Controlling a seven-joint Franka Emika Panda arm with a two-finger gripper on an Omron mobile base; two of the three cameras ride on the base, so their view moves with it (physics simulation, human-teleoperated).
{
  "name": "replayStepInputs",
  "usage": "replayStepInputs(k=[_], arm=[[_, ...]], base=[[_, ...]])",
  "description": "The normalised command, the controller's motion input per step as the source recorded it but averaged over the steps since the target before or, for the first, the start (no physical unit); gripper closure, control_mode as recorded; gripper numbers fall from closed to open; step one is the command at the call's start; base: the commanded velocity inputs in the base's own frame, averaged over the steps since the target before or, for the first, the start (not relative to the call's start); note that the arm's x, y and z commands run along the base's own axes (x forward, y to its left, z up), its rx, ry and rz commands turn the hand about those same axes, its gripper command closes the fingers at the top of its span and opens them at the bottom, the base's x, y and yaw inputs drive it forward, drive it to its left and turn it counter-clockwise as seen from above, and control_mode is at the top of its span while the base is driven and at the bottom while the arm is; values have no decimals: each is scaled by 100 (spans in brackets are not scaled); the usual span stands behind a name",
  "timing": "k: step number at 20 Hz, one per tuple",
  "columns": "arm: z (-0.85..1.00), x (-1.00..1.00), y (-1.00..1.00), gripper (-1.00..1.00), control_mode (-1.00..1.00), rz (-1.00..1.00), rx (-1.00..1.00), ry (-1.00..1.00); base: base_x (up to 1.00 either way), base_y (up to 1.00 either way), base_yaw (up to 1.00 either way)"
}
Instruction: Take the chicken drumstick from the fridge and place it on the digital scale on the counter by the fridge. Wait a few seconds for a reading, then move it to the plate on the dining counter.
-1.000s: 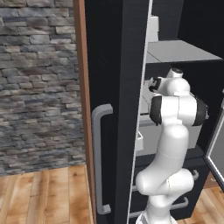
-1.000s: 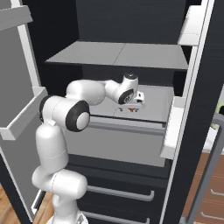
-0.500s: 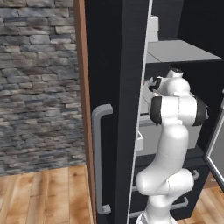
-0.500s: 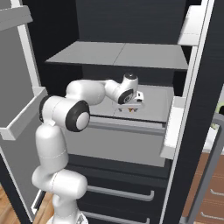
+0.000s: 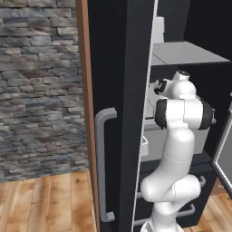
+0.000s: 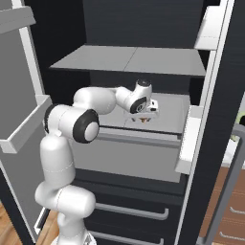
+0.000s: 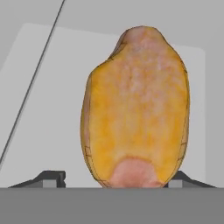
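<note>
Lying between spread jaws, chicken drumstick point(image 7: 135, 109); contact apparently none, unclear.

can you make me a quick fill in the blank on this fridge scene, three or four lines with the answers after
1. The fridge door stands ____.
2. The chicken drumstick lies on a pale grey ____ inside the fridge.
3. In the hand view, the gripper has one fingertip on each ____ of the drumstick.
4. In the left base view, behind the fridge, the wall is made of grey ____.

Missing words: open; shelf; side; stone
</note>
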Motion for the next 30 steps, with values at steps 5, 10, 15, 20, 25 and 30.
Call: replayStepInputs(k=[5, 10, 15, 20, 25, 30], arm=[[-2, 0, 0, 100, -100, 0, 0, 0], [0, -6, 0, 100, -100, 0, 0, 0], [0, -68, 0, 100, -100, 0, 0, -1], [21, -100, 0, 100, -100, 5, 1, -10], [59, -100, 7, 100, -100, 5, 0, -5], [51, -100, 41, 100, -100, 1, -5, -1]], base=[[0, 0, 0], [0, 0, 0], [0, 0, 0], [0, 0, 0], [0, 0, 0], [0, 0, 0]])
